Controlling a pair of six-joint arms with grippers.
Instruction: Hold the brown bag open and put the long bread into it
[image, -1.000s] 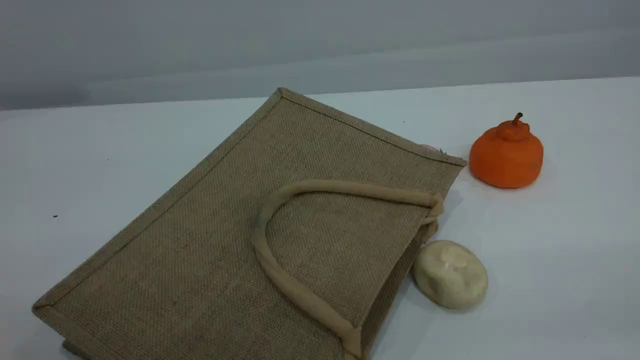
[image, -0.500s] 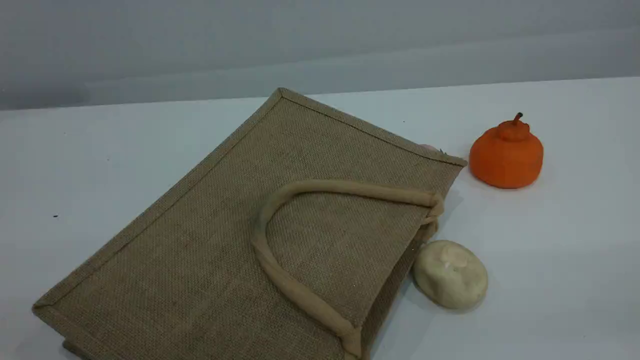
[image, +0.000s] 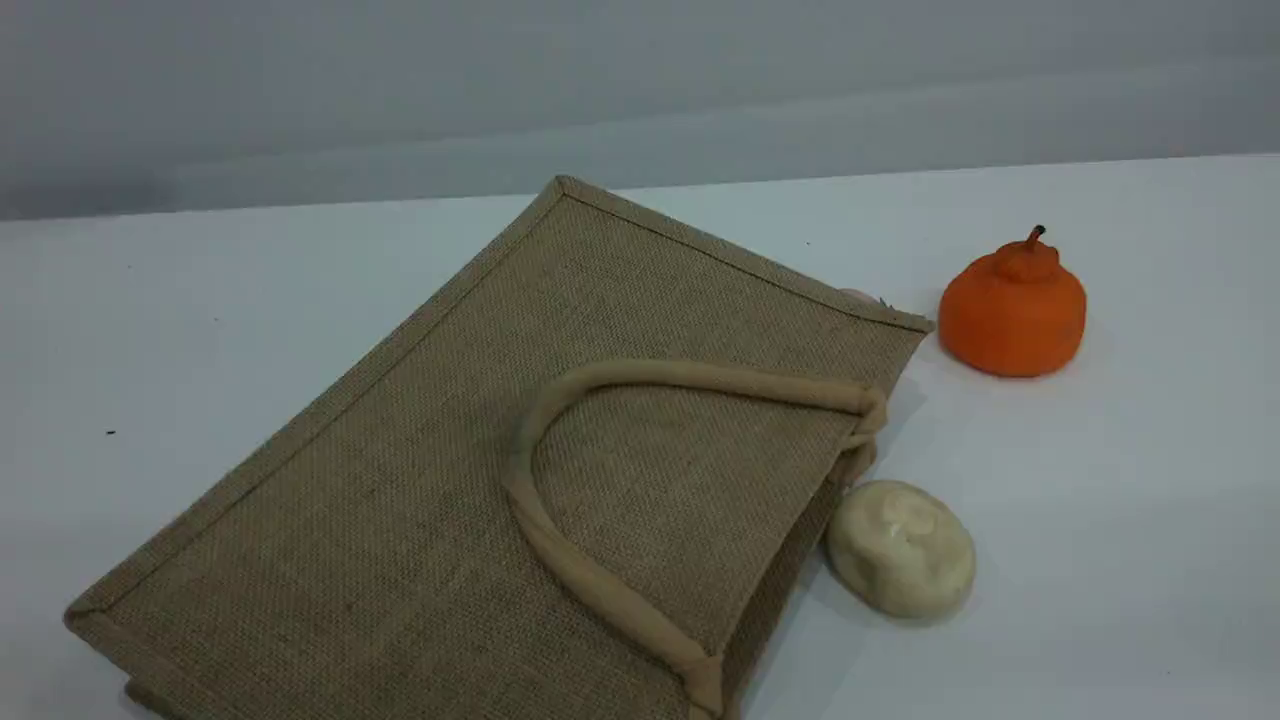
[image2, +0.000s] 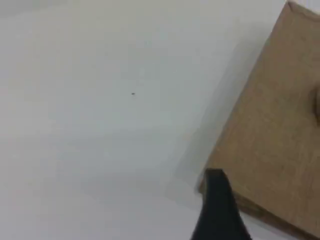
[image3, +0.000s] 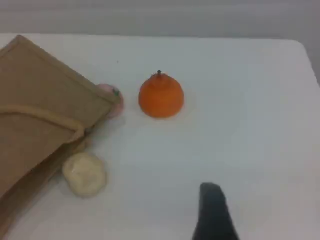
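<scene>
The brown bag lies flat on the white table, its mouth edge toward the right and one beige handle folded back over its top face. The left wrist view shows a corner of the bag, with my left gripper's dark fingertip high above the table and nothing in it. The right wrist view takes in the bag's mouth side, and my right gripper's single visible fingertip hovers over bare table well to its right. The long bread is out of view. Neither arm appears in the scene view.
An orange pumpkin-shaped piece stands right of the bag's far corner. A pale cream lump rests against the bag's mouth edge. A pink ball peeks out behind the bag's corner.
</scene>
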